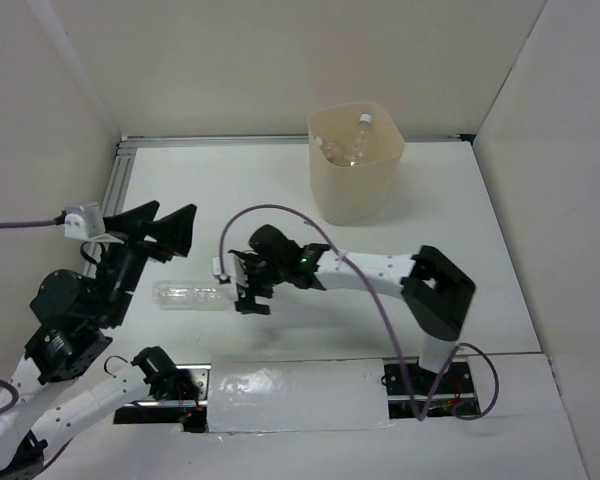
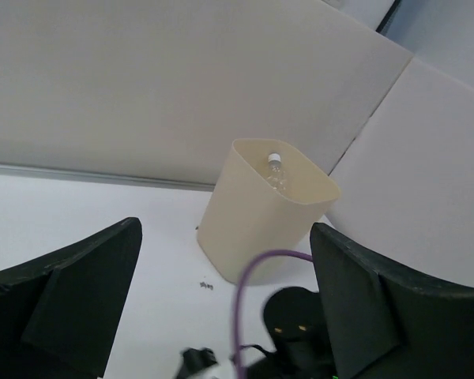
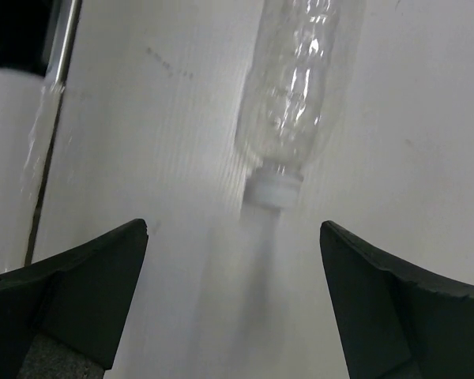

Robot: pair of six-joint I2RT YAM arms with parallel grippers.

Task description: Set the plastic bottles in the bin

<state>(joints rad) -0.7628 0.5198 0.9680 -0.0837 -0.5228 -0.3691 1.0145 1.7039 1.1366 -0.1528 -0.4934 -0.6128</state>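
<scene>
Lying flat: a clear bottle (image 1: pixel 185 295) (white cap). At its cap end, right gripper (image 1: pixel 248 290), jaws apart; high above the table, left gripper (image 1: pixel 160 225), jaws spread; bin (image 1: pixel 355 190) well beyond.

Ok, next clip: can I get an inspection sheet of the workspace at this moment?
Surface: white table, shiny tape patch at the near edge.
Job's things: one clear bottle lying on the table, white cap toward the right gripper; bin upright at the back, bottles inside.
Clutter: tiny dark specks near the bin.
Grippers: left gripper open, empty; right gripper open, empty, just short of the cap.
Cables: purple cable loops over the right arm.
Surroundings: plain pale walls on three sides.
</scene>
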